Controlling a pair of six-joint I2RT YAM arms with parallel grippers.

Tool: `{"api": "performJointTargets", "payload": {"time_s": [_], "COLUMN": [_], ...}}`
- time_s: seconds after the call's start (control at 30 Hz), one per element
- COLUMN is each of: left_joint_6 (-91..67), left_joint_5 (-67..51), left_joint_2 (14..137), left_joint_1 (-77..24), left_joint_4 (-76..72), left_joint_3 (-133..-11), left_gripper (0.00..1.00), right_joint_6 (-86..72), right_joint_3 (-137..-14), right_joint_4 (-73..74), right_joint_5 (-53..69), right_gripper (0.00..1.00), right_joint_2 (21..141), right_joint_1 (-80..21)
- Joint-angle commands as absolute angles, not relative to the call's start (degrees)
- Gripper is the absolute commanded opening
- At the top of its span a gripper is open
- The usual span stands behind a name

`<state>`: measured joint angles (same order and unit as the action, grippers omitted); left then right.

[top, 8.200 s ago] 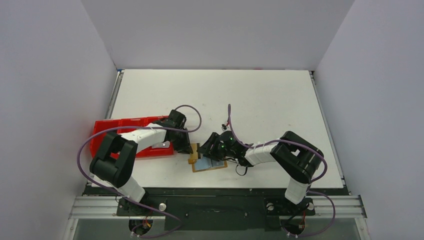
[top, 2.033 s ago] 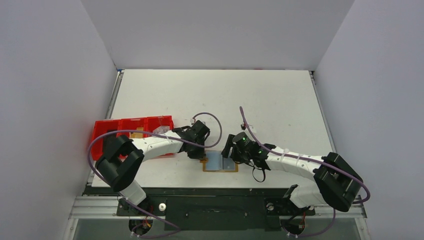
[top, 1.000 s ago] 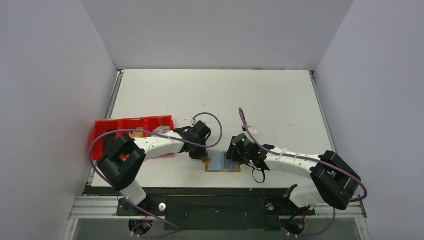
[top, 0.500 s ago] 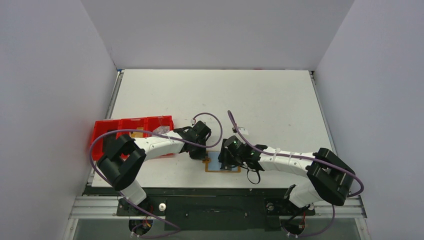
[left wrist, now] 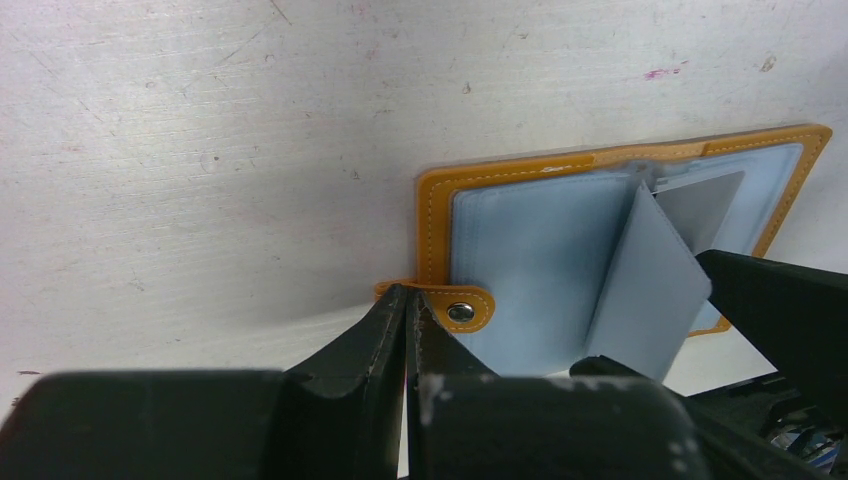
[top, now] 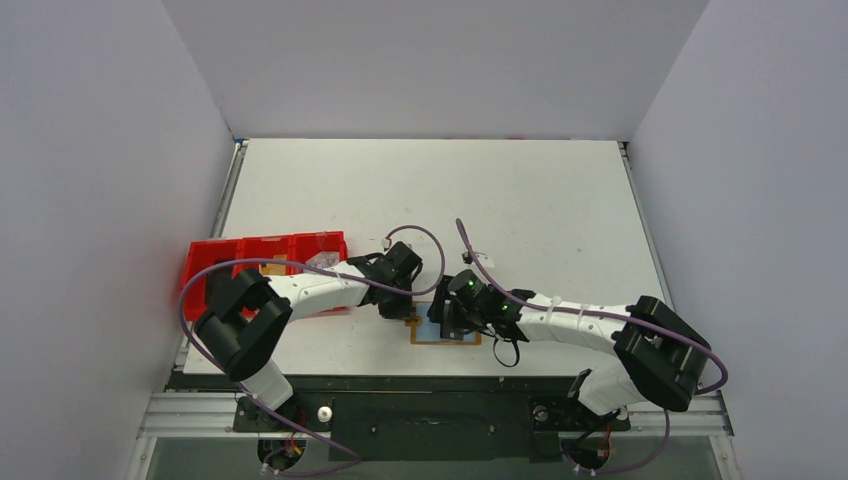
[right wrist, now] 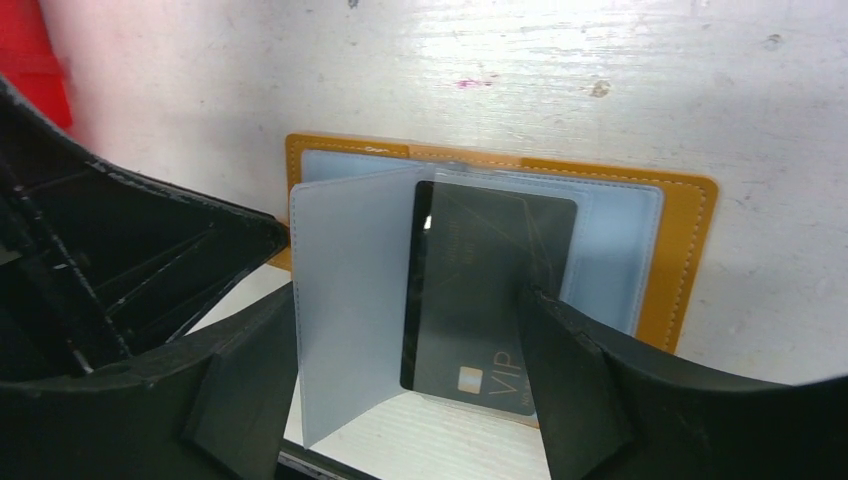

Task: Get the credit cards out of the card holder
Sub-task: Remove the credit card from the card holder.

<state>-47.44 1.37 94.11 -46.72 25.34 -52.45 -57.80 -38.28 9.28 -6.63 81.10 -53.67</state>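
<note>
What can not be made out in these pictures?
- Top view: the right claw covers most of the flat tan leather card holder.
- Right wrist view: the finer print on the dark rectangular card is too small to read.
- All views: pale blue plastic sleeves hide how many cards are inside.
</note>
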Motion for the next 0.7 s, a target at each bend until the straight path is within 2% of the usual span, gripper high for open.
{"api": "performJointTargets", "payload": {"time_s": [0.0, 0.37, 0.57, 0.67], "left_joint_6": [-48.0, -47.6, -47.3, -47.2], "left_joint_5": [0.0, 0.3, 2.7, 2.4], "left_joint_2": [95.0, 90.3, 84.6, 82.8], "left_joint_1": [-47.2, -47.1, -46.8, -46.8], "left_joint_4": [24.9, 29.1, 33.0, 34.0], "left_joint_3": [-52.5, -54.7, -56.7, -58.2], "left_gripper": [0.0, 0.01, 0.12, 0.14], "right_joint_6": [-58.4, -62.8, -64.2, -64.8], "right_joint_3": [-37.1, -30.9, -29.0, -28.5], "right_joint_4": [3.5, -4.7, -6.9, -7.4], "right_joint_5": [-4.7, -1.0, -0.5, 0.3], "right_gripper": [0.72, 0.74, 0.78, 0.79], "right_joint_2": [79.6, 80.3, 80.1, 80.1], "right_joint_1": [-53.1, -49.9, -49.3, -49.1]}}
